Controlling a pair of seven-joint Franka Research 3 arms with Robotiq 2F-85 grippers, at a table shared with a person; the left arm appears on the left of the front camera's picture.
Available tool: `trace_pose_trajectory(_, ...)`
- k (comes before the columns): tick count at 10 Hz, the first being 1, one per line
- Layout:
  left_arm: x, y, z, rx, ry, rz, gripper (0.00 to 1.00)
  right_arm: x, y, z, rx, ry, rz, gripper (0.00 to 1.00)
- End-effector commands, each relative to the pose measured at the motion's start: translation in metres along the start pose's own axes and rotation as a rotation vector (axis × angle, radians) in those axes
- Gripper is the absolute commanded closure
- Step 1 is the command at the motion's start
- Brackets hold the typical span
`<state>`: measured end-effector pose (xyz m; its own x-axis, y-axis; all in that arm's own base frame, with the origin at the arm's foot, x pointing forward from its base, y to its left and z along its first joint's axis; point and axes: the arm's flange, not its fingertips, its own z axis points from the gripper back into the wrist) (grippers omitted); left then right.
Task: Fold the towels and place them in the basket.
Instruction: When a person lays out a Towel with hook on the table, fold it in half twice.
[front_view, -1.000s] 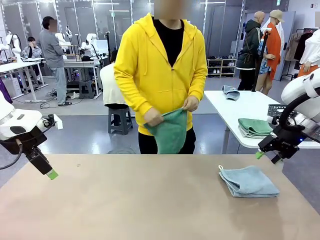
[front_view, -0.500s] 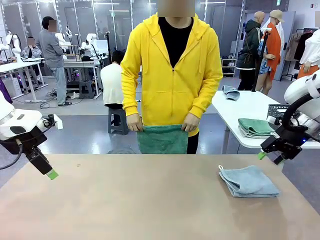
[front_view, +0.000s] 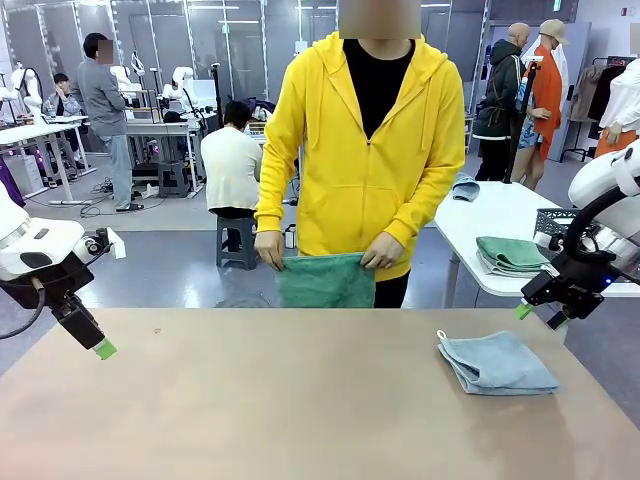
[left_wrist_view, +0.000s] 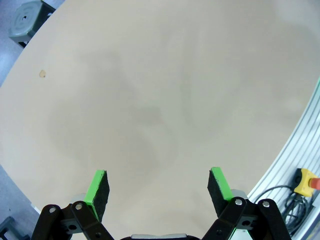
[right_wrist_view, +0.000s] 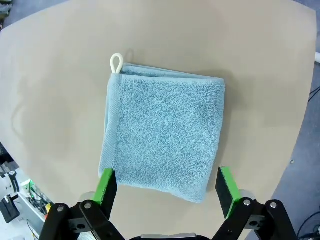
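1. Bench: a tan flat-topped bench (front_view: 280, 400) fills the near view. A person in a yellow hooded jacket (front_view: 365, 150) stands at its far edge.
2. The mid-green terry-cloth towel (front_view: 325, 282) hangs just beyond that far edge, with a hand (front_view: 268, 248) at each top corner, and is not yet laid down. It looks soft, limp and light, so it would sag from a single pinch. The corners or a folded edge are the best places to hold it.
3. The pale blue-grey terry-cloth towel (front_view: 497, 363) lies folded into a rough square on the bench's right side. It looks light and floppy. A pinch through all layers at 1 edge should keep the fold together.
4. The dark grey lattice-sided plastic basket (front_view: 553, 219) sits on a white side bench (front_view: 480, 210), well apart and partly hidden by the right arm.
5. The right jaws are spread wide and empty, aimed down at the blue-grey towel and clear of it, with the green pads (right_wrist_view: 106, 186) framing its near edge.
6. The left jaws are spread wide and empty over bare bench, showing their green pads (left_wrist_view: 97, 192).
7. A small white hanging loop (right_wrist_view: 116, 63) marks 1 corner of the blue-grey towel. It looks too slight to grip.
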<state>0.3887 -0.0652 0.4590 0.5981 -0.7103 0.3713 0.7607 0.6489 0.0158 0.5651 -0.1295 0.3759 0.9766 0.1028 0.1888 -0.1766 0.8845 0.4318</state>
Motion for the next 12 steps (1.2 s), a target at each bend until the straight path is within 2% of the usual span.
trace_pose_trajectory(1, 0.005, 0.002, 0.000, 0.018, 0.006, 0.012, 0.00, 0.001, 0.000, 0.001, 0.013, -0.004, 0.013, 0.00)
trace_pose_trajectory(10, 0.000, 0.000, 0.000, 0.000, 0.000, 0.000, 0.00, 0.000, 0.000, 0.000, 0.000, 0.000, 0.000, 0.00)
trace_pose_trajectory(12, -0.001, 0.005, 0.027, 0.002, -0.026, 0.015, 0.00, -0.007, 0.031, 0.027, -0.025, -0.034, 0.187, 0.00)
